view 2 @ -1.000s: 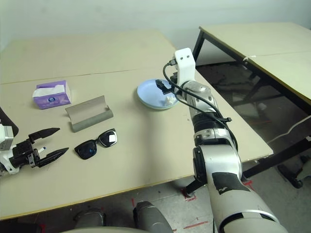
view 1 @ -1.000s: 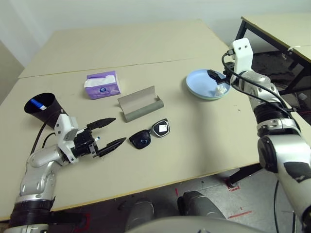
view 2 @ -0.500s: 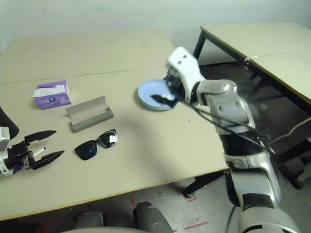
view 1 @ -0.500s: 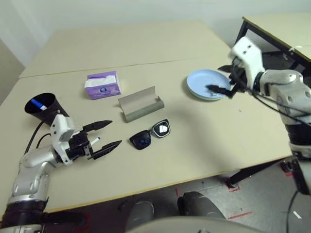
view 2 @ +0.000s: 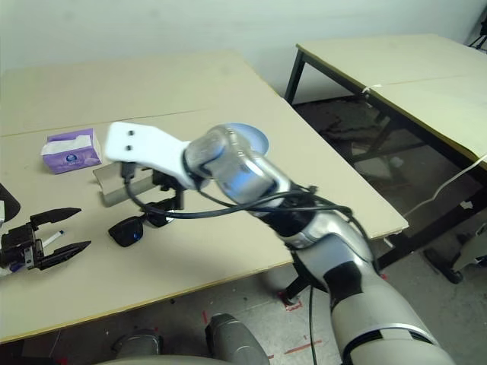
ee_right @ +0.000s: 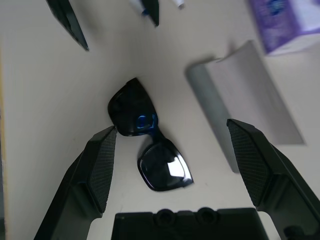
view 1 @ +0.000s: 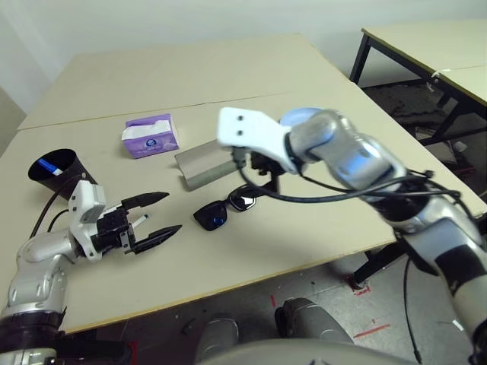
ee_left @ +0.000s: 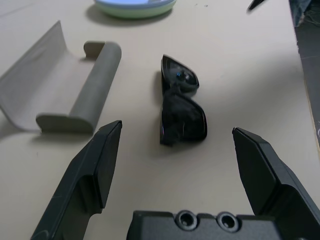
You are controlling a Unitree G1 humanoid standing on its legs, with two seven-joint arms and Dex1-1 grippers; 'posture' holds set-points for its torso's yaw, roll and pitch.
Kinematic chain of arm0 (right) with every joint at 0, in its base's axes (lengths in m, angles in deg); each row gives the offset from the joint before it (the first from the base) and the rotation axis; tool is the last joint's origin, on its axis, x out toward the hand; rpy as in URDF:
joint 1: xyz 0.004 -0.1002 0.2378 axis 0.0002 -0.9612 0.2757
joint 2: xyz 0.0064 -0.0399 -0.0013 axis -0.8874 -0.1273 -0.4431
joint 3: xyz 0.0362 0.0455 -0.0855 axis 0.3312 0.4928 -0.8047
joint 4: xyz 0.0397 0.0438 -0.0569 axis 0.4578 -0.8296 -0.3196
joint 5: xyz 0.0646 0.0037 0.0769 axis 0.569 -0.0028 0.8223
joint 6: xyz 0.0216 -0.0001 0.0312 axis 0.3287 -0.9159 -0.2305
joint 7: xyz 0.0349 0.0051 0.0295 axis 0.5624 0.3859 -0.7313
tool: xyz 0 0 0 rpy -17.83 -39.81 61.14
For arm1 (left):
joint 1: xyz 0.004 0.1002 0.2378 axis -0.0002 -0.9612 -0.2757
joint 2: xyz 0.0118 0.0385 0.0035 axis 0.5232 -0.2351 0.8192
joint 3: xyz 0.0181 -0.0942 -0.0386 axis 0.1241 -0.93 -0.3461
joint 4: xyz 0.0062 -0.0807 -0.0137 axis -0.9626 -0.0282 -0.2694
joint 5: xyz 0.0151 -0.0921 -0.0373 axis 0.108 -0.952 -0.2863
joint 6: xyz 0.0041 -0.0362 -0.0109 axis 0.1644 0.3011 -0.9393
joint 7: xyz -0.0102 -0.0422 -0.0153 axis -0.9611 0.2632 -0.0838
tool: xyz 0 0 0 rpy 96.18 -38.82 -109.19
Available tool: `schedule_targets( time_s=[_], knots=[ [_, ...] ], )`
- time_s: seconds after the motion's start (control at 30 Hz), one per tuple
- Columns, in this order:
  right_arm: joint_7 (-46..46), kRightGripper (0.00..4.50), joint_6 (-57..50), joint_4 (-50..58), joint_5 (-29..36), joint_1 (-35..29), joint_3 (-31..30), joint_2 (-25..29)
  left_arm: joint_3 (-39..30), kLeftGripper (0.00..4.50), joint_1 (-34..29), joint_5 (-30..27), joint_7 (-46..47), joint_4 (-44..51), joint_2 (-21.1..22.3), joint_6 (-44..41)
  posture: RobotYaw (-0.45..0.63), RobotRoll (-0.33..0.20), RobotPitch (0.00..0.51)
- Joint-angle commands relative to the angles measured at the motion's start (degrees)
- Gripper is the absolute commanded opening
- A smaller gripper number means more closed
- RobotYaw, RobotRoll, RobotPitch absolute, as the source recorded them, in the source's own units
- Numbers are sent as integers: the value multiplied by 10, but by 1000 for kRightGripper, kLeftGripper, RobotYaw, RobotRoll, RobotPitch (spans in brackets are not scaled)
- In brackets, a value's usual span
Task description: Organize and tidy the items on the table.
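Observation:
Black sunglasses (view 1: 221,214) lie on the table (view 1: 319,205), in front of the open grey glasses case (view 1: 201,164). My right gripper (ee_right: 172,126) is moving, open, well above the sunglasses, without touching them. My left gripper (view 1: 173,211) rests open and low, a short way left of the sunglasses (ee_left: 180,107), holding nothing. The purple tissue box (view 1: 148,135) stands behind the case. The black cup (view 1: 52,169) at the far left holds a blue-capped marker (view 1: 49,163). The blue plate (ee_left: 135,4) sits on a green one; my right arm hides the paper ball.
A smaller black-legged table (view 1: 426,46) stands to the right across a gap of floor. The seam line (view 1: 91,120) crosses the tabletop behind the tissue box. Bare tabletop lies in front of the sunglasses and on the right side.
My right arm has swung left from the blue plate across the table and is now moving above the sunglasses. The camera also shifted. My left gripper has stayed open and barely moved.

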Motion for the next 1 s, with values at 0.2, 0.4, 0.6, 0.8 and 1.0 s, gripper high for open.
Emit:
schedule_targets(
  time_s=[0.2, 0.4, 0.6, 0.8, 1.0],
  knots=[
    [40, 4470, 154, -153, -116, 17, -73, -71, -26, 4500, -11, -3, -20, -18, 6, 20, -21, 0, 61],
    [54, 4470, 205, -241, -154, 2, -68, -115, -25, 4500, -17, -1, -17, -17, -1, 27, -8, 0, 56],
    [33, 4470, 220, -261, -171, -24, -60, -112, -23, 4500, -20, -1, -12, -16, -7, 33, -5, 0, 58],
    [15, 4470, 222, -252, -185, -43, -60, -108, -24, 4500, -28, -3, -12, -11, -11, 38, 1, 0, 59],
    [7, 4470, 228, -259, -194, -43, -54, -116, -23, 4500, -35, -3, -8, -4, -13, 37, 5, 0, 62]
  ],
)
